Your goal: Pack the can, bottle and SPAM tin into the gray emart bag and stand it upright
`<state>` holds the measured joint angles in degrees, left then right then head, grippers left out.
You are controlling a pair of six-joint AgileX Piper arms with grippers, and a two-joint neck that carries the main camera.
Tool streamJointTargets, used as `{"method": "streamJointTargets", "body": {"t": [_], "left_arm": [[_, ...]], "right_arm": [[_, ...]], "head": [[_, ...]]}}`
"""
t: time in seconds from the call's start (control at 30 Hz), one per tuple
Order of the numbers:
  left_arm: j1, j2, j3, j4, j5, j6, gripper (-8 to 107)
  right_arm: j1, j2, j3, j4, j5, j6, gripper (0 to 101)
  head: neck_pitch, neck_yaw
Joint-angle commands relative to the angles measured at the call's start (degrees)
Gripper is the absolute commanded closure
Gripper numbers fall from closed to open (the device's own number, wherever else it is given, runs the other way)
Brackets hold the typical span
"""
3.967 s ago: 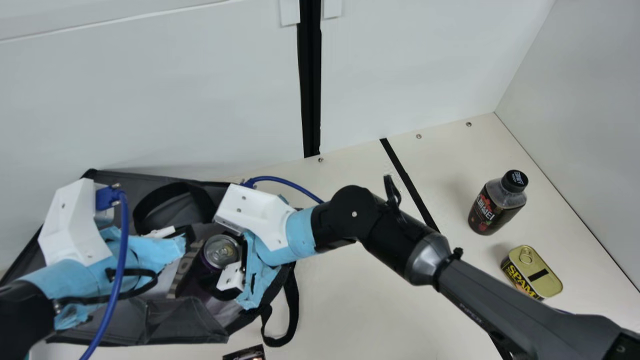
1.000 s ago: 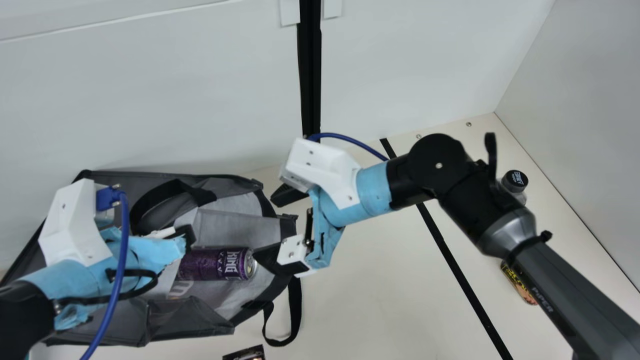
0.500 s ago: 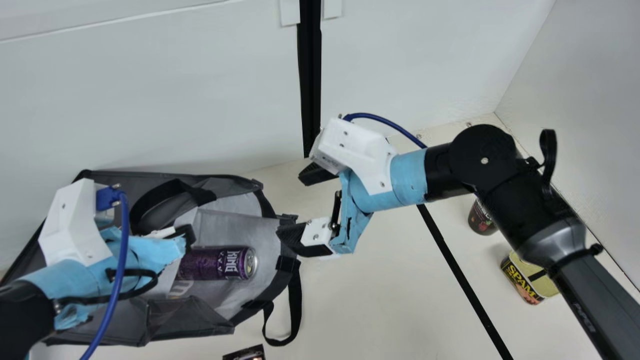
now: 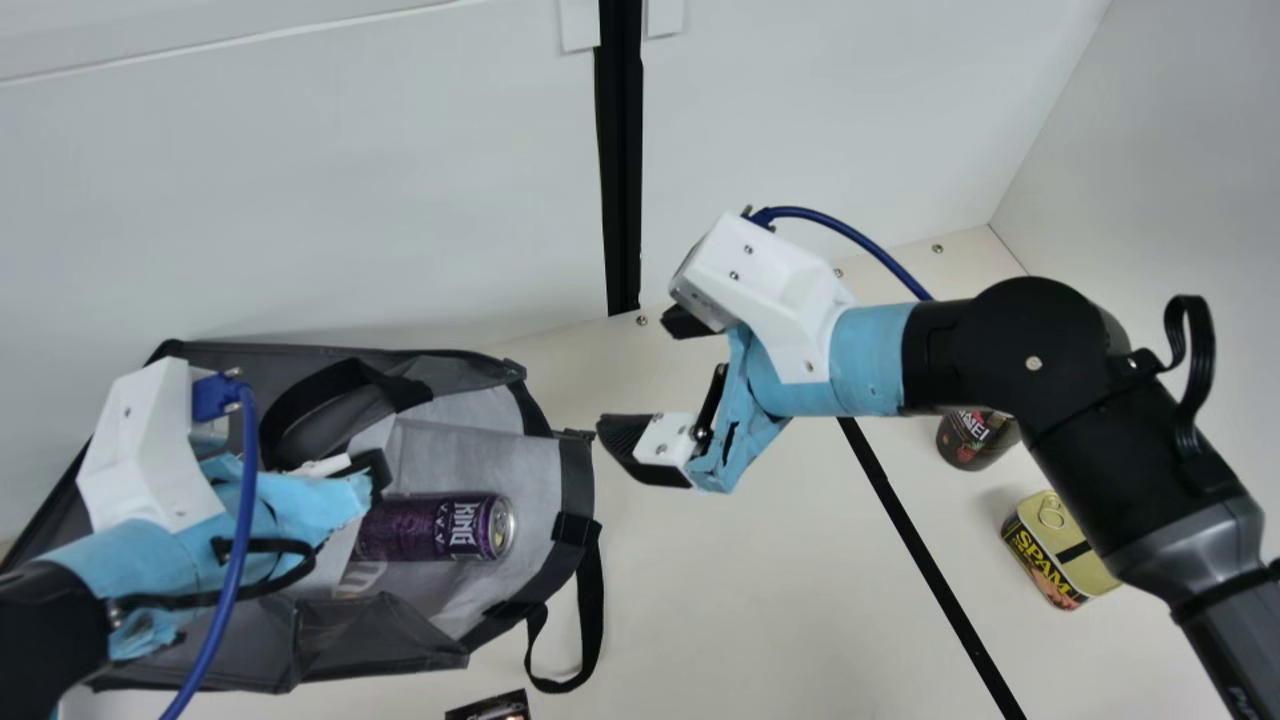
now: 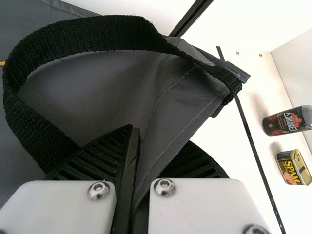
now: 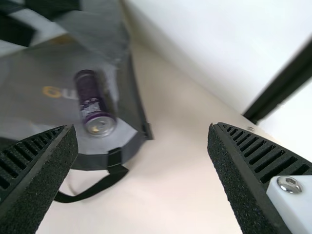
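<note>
One can (image 4: 432,527) lies inside the gray bag (image 4: 577,485) clenched by the left gripper (image 5: 146,165); the right gripper (image 4: 637,372) gapes empty. Bottle (image 4: 972,440) and SPAM tin (image 4: 1060,555) await packing, then uprighting.

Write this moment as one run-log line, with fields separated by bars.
left gripper: shut on bag | right gripper: open, empty | can: lying in bag | bottle, tin: on table

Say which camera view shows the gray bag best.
The main view: it takes in most of the bag, including its open mouth and the purple can inside, though part is covered. The left wrist view gives a close-up of fabric pinched by the left end effector; the right wrist view shows the mouth and can.
</note>
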<state>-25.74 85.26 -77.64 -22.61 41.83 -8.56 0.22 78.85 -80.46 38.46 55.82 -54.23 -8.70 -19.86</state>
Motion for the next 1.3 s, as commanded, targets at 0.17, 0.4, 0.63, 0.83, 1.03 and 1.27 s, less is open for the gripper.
{"method": "streamJointTargets", "body": {"t": [0.17,0.4,0.63,0.83,1.03,1.27], "left_arm": [[0.0,0.0,0.0,0.0,0.0,0.0,107],[0.0,0.0,0.0,0.0,0.0,0.0,107],[0.0,0.0,0.0,0.0,0.0,0.0,107],[0.0,0.0,0.0,0.0,0.0,0.0,107],[0.0,0.0,0.0,0.0,0.0,0.0,107],[0.0,0.0,0.0,0.0,0.0,0.0,107]], "right_arm": [[-1.51,-1.94,0.49,-5.33,-2.03,4.16,6],[-4.09,-3.8,0.21,-9.5,-1.59,6.07,6],[-8.0,-5.04,-1.01,-12.41,0.02,5.91,6],[-11.91,-5.86,-2.1,-13.79,1.59,5.4,6],[-15.86,-6.57,-3.11,-14.91,2.85,5.59,6],[-18.65,-8.15,-3.27,-18.4,3.01,9.53,6]], "head": [[-1.3,-0.14],[-1.3,-0.14],[-1.3,-0.14],[-1.3,-0.14],[-1.3,-0.14],[-1.3,-0.14]]}}
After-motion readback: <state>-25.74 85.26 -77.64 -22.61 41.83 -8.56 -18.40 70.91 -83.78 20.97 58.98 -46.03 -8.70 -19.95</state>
